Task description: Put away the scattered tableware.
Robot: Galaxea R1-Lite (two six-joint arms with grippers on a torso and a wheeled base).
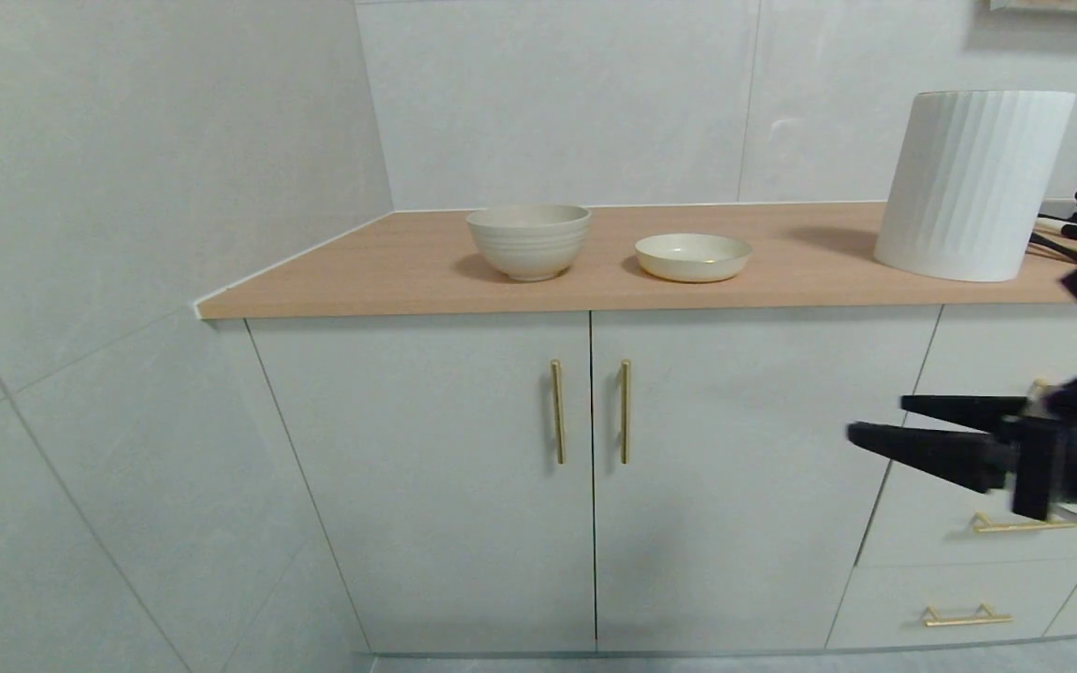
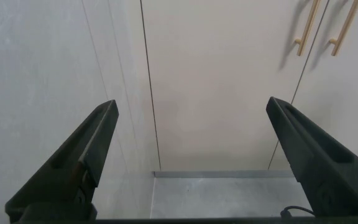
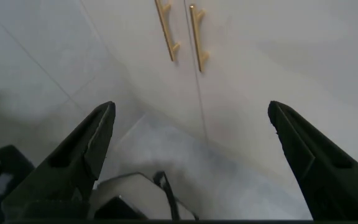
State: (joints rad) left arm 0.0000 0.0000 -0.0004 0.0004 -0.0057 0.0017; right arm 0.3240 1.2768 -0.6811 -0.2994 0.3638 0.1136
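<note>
Right gripper, lower right of the head view, stands wide open and empty before the cabinet doors. Bowl and shallow dish sit apart at frame centre on the counter. The dish is empty; the bowl's bottom is hidden. Both are judged rigid, light and breakable, so take them by the rim.

Left wrist view: left gripper wide open, empty.

Right wrist view: fingers equally wide, facing the door handles.

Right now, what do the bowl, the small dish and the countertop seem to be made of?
Bowl: likely matte ceramic or plastic, ridged beige sides. Small dish: glossy cream ceramic, perhaps, with light reflections. Countertop: wood-look laminate, visible grain.
</note>
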